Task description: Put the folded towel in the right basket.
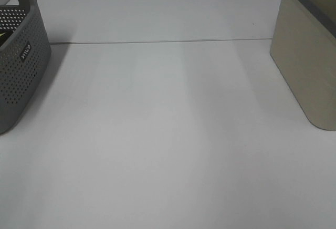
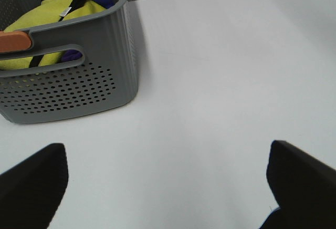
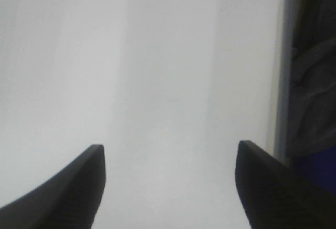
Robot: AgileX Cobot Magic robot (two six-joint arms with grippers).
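well, wide white table (image 1: pixel 168 150) stretch between baskets, grey basket (image 1: pixel 21 55) at left edge w/ yellow towel (image 2: pixel 37 21) inside, beige basket (image 1: pixel 307 66) at right edge, left gripper (image 2: pixel 168 146) fingers apart, right gripper (image 3: pixel 169 146) apart too

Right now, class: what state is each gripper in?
Left gripper: open, holding nothing.
Right gripper: open, holding nothing.

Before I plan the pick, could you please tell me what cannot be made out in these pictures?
Beige basket, exterior high view: its wall and the frame edge hide the inside.
Gray perforated basket, left wrist view: wall and frame edge cut its contents; whether the yellow cloth is folded is unclear.
Right wrist view: dark shapes past the white table are too blurred to name.
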